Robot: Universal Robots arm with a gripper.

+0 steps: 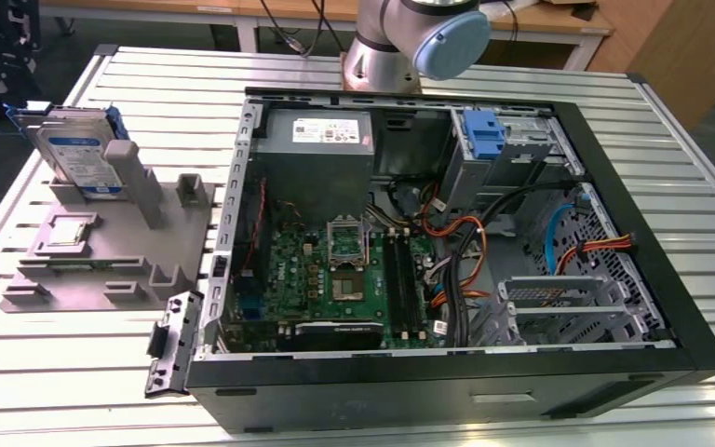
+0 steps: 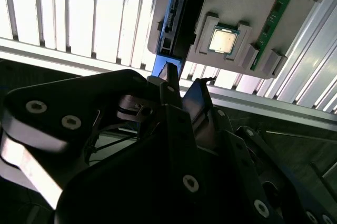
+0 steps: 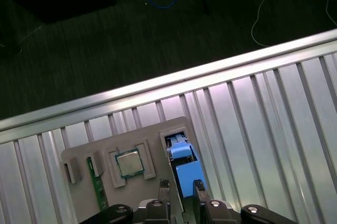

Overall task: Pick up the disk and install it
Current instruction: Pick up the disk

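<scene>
Exterior view: disk point(image 1: 78, 149) stands on edge in a slot of the grey holder point(image 1: 122, 251), on the tabletop point(image 1: 72, 372), at the exterior view's left of the open computer case point(image 1: 457, 368). Label side faces the camera, blue carrier frame around the edges. Small square chip point(image 1: 70, 231) lies flat on the same holder, near the disk.

Second wrist view: tool point(image 2: 183, 77) sits in line with the disk's point(image 2: 176, 19) narrow blue and black edge. Jaws parted, nothing between them. Chip point(image 2: 224, 40) and a green memory stick point(image 2: 274, 19) sit beside the disk on the holder.

First wrist view: tool point(image 3: 181, 186) over the disk's point(image 3: 184, 163) blue top edge, fingers either side of it, apart and empty. It looks well above the disk, not touching, though height is hard to judge here.

Handling, judged: rigid, fairly heavy metal block, smooth faces, shock-sensitive. Best pinched across the two flat faces near the top edge and lifted straight out of the slot. The plastic frame may flex.
</scene>
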